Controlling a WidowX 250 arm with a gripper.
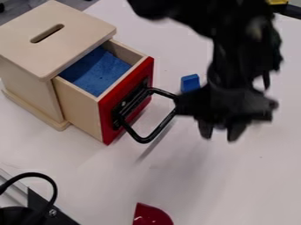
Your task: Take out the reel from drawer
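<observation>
Wooden drawer (82,107)'s open, my claw (220,134)'s just past its handle (144,139), tips apart, maybe something bluish (220,127) between, kinda blurry tbh. 1 blue block (190,82) near the drawer's red front.

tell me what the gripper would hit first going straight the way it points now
Most likely the white tabletop: the gripper points down toward it. How high it hangs is hard to judge from this view.

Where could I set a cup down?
The white table looks bare below the gripper, right of the red piece. Farther up the view it's crowded: gripper, black drawer handle and blue block sit close together.
</observation>
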